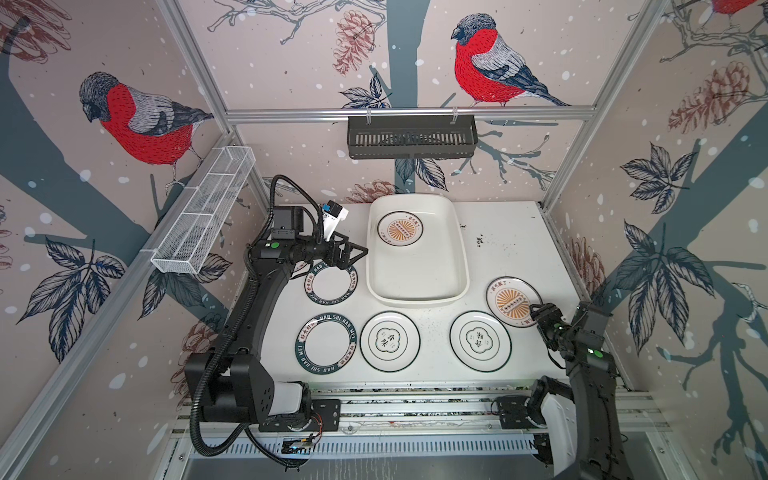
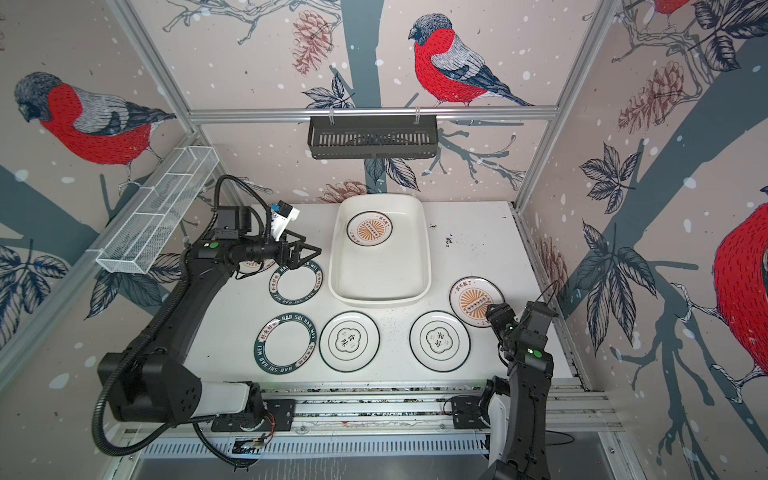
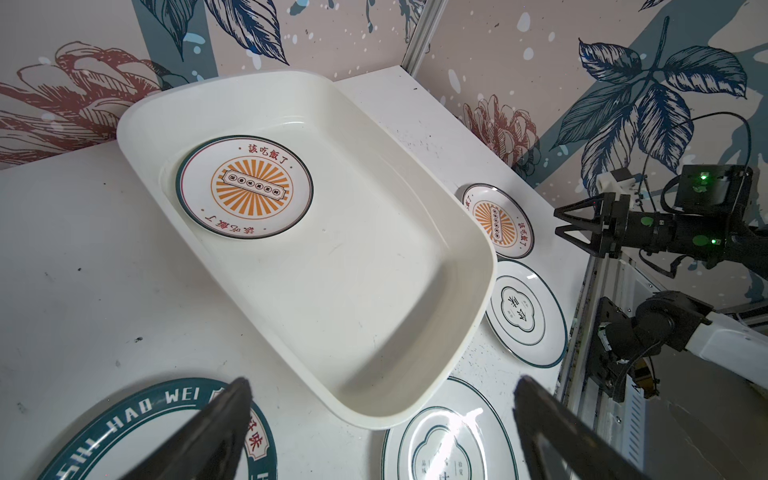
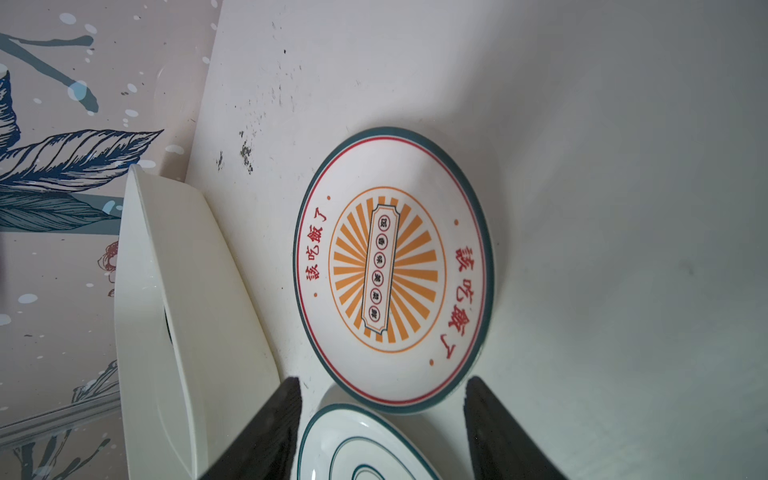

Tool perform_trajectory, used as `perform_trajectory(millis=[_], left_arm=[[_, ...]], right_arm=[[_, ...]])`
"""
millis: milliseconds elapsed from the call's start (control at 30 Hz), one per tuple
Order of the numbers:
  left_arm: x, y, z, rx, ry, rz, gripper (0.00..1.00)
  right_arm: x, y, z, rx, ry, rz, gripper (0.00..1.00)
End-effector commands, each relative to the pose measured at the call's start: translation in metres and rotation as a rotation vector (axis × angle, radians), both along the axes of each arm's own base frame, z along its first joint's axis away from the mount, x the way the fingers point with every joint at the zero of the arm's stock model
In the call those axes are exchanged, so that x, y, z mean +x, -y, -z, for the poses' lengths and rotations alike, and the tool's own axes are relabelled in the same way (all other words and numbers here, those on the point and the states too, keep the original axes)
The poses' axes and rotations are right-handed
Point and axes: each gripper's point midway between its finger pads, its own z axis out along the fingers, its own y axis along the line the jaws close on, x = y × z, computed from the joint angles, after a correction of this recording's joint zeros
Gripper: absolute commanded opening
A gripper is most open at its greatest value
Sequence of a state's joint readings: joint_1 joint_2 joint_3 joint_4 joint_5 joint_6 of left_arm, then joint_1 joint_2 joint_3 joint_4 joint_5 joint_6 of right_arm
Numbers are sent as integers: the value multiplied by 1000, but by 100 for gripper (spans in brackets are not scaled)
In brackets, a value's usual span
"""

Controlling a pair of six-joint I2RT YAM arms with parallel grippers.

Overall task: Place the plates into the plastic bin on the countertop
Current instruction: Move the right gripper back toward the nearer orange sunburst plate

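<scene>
The cream plastic bin point(image 1: 417, 300) stands at the back middle of the countertop point(image 1: 494, 249) and holds one sunburst plate point(image 1: 400, 228). Another sunburst plate point(image 1: 509, 297) lies right of the bin. Two dark lettered-rim plates point(image 1: 330, 286) point(image 1: 327, 350) lie left of it, and two emblem plates point(image 1: 389, 341) point(image 1: 480, 341) lie in front. My left gripper point(image 1: 358, 255) hovers open and empty between the bin's left wall and the upper lettered plate. My right gripper point(image 1: 537, 312) is open and empty over the near edge of the right sunburst plate point(image 4: 392, 270).
A black slotted shelf point(image 1: 411, 137) hangs on the back wall and a white wire-mesh basket point(image 1: 203, 212) on the left wall. Aluminium framing point(image 1: 415, 405) runs along the countertop's front edge. A white plate edge point(image 2: 254, 266) peeks from under the left arm.
</scene>
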State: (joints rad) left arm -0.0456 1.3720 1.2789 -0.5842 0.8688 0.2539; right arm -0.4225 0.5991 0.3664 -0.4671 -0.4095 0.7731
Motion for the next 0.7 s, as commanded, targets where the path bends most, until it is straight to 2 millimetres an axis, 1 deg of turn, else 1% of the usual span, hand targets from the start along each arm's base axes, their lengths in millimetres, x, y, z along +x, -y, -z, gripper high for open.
perform_trajectory(millis=[0, 133, 267, 400, 533, 667], left_arm=[[0, 4, -1, -12, 23, 35, 97], [2, 6, 6, -18, 9, 51, 97], [7, 8, 13, -23, -10, 60, 97], [12, 9, 17, -37, -32, 58, 97], [18, 10, 17, -38, -32, 58, 97], [24, 9, 16, -41, -25, 50, 97]], right_arm=[[-13, -10, 3, 11, -35, -39, 64], [-23, -12, 19, 30, -81, -35, 64], [-20, -16, 31, 71, -83, -40, 62], [-22, -22, 44, 99, -117, -78, 62], [-25, -19, 56, 82, -157, -77, 62], [-23, -17, 62, 105, -151, -53, 61]])
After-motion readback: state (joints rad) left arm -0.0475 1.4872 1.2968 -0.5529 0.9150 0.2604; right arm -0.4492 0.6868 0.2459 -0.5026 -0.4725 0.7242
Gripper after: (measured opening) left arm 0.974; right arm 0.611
